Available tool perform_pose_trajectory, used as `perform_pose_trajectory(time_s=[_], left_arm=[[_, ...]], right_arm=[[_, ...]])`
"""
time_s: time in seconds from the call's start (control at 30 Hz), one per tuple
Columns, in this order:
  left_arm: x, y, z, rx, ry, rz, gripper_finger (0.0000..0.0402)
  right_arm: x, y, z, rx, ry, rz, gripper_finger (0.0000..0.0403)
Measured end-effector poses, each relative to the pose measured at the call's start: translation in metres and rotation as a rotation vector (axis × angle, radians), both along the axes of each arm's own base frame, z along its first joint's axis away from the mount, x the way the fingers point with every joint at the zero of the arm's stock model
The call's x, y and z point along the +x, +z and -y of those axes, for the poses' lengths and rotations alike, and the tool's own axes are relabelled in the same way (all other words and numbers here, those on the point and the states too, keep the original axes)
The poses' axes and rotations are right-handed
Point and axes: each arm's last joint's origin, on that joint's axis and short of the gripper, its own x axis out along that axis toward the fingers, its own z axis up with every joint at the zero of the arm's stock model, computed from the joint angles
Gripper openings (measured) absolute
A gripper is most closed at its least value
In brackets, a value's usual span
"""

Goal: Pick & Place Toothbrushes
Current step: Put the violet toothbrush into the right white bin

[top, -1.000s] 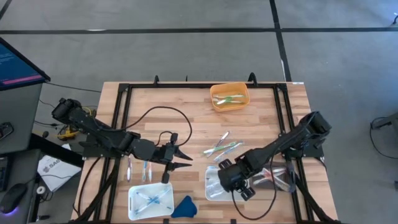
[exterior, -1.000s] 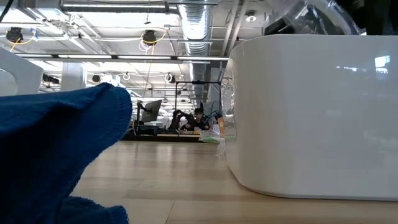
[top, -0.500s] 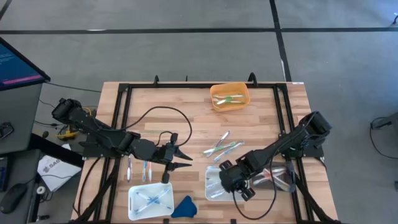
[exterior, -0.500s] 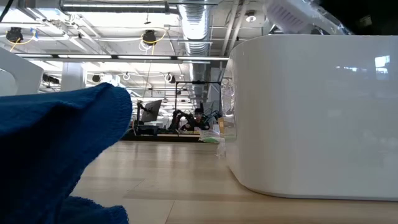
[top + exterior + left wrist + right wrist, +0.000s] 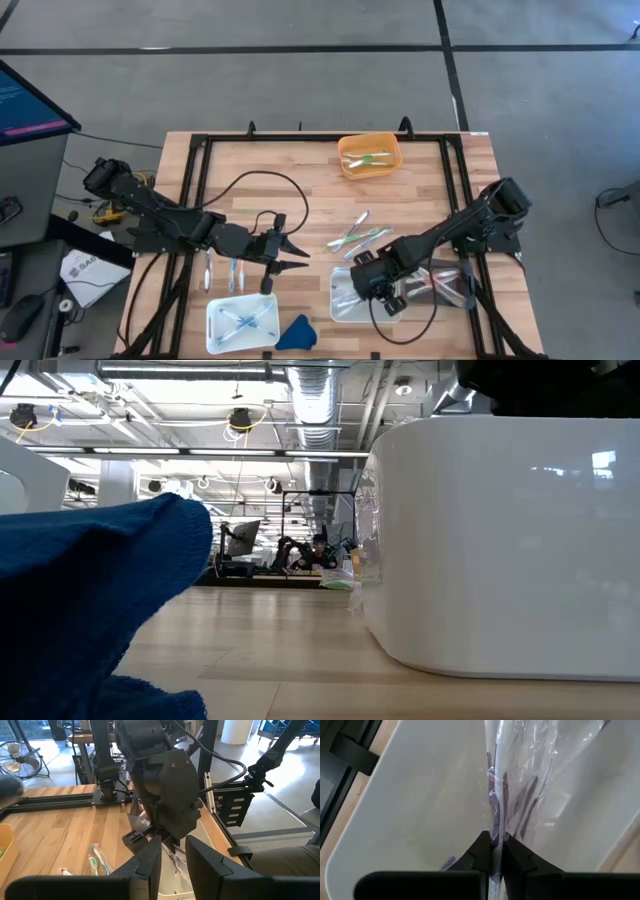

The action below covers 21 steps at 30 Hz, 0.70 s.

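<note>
A wooden table (image 5: pixel 300 175) with a black frame is seen from straight above, with two dark robot arms reaching in from either side. The right gripper (image 5: pixel 492 851) hangs over a white tray (image 5: pixel 345 300) near the table's front right, its fingers clenched on a clear plastic wrapper (image 5: pixel 520 775) with a purple toothbrush (image 5: pixel 496 815) inside; the wrapper hangs from the fingertips above the tray's floor. The step in hand looks like the placing of this wrapped toothbrush into that tray; the next move likely calls for lowering it a little and letting go so that it lies flat inside the walls. The left gripper (image 5: pixel 290 256) waits mid-table with its fingers partly apart and nothing between them, pointing toward the right arm. More toothbrushes lie about: a loose cluster (image 5: pixel 356 235) on bare wood just behind the right tray, three (image 5: pixel 222 270) beside the left arm, some crossed in a second white tray (image 5: pixel 241 322) at the front left, and a few in an orange bin (image 5: pixel 370 155) at the back. A blue cloth (image 5: pixel 296 332) sits between the two white trays, and a black cable (image 5: pixel 262 190) loops across the wood. The middle of the table offers open room, while the right tray sits close to the frame rail and the front edge
</note>
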Motion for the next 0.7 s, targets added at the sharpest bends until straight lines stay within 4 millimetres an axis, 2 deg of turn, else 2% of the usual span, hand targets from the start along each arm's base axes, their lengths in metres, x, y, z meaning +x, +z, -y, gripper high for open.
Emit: perform_pose_trajectory(time_s=[0.1,0.37,0.53,0.7], left_arm=[[0.0,0.0,0.0,0.001,0.003,0.0,0.008],[0.0,0.0,0.0,0.001,0.003,0.001,0.008],[0.0,0.0,0.0,0.001,0.003,0.0,0.008],[0.0,0.0,0.0,0.001,0.003,0.0,0.008]], right_arm=[[0.001,-0.003,-0.001,-0.002,0.001,-0.007,0.0019],[0.008,-0.033,0.003,0.033,0.004,-0.142,0.0024],[0.012,-0.034,0.011,0.047,-0.03,-0.162,0.0024],[0.014,-0.031,0.011,0.054,-0.049,-0.127,0.0036]])
